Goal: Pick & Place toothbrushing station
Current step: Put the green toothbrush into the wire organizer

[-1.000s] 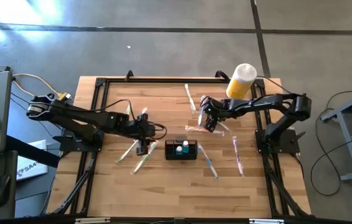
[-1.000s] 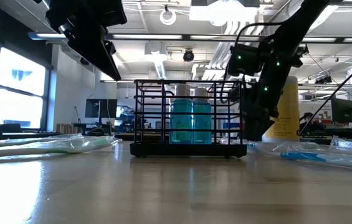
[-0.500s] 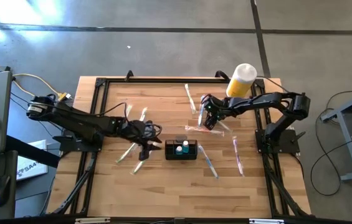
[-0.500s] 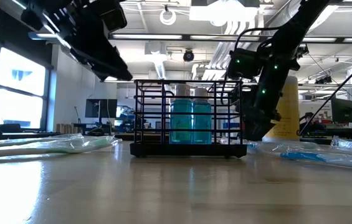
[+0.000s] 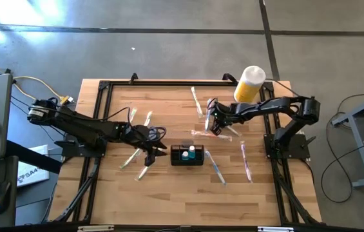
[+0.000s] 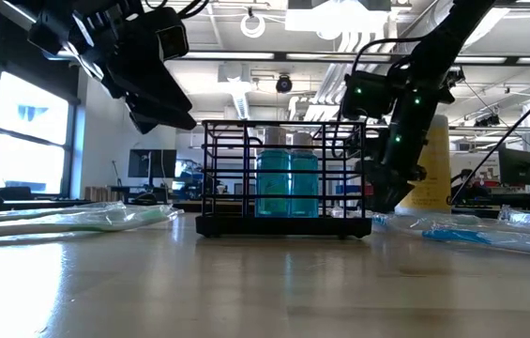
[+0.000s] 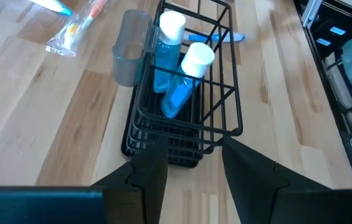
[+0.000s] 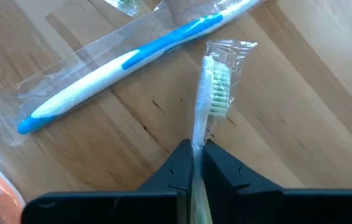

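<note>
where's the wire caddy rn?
High view: the black wire caddy sits near table centre, just right of the left gripper, with wrapped toothbrushes lying around it.

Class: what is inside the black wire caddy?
Inside the caddy: two blue bottles with white caps, standing side by side. A grey cup hangs outside. The bottles hide the floor beneath them.

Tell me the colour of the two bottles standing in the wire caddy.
Blue bottles with white caps, standing in the black caddy; clearest in the left wrist view.
</note>
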`<state>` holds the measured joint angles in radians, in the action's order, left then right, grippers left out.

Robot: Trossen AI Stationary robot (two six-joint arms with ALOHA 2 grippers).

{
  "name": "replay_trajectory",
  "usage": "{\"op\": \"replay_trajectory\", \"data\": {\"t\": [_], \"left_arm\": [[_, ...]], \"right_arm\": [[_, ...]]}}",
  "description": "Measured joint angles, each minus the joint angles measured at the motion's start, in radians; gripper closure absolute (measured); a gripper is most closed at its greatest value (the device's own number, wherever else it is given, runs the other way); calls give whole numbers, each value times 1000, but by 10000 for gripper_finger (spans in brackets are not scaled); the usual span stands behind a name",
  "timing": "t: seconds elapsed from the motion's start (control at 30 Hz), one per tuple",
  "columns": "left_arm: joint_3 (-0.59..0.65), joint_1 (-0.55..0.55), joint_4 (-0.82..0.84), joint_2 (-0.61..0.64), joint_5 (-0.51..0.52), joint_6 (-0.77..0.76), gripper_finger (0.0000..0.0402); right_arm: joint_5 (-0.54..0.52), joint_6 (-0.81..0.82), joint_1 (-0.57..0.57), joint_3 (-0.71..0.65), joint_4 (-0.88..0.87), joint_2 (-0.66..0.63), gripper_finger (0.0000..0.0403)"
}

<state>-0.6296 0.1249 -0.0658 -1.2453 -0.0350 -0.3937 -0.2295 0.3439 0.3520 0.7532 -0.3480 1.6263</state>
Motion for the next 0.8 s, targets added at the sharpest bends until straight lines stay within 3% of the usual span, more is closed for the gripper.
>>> {"op": "replay_trajectory", "data": {"t": [0.17, 0.47, 0.63, 0.8], "left_arm": [[0, 0, -15, 0, 7, 4, 254], [0, 0, -37, 0, -8, 3, 254], [0, 0, -37, 0, -8, 3, 254], [0, 0, -31, 0, 16, 3, 254]], "right_arm": [[-66, -7, -59, -3, -32, -62, 393], [-163, 1, -180, -2, -137, -313, 393], [-172, 4, -287, -2, -171, -444, 394], [-255, 81, -421, -2, -213, -564, 394]]}}
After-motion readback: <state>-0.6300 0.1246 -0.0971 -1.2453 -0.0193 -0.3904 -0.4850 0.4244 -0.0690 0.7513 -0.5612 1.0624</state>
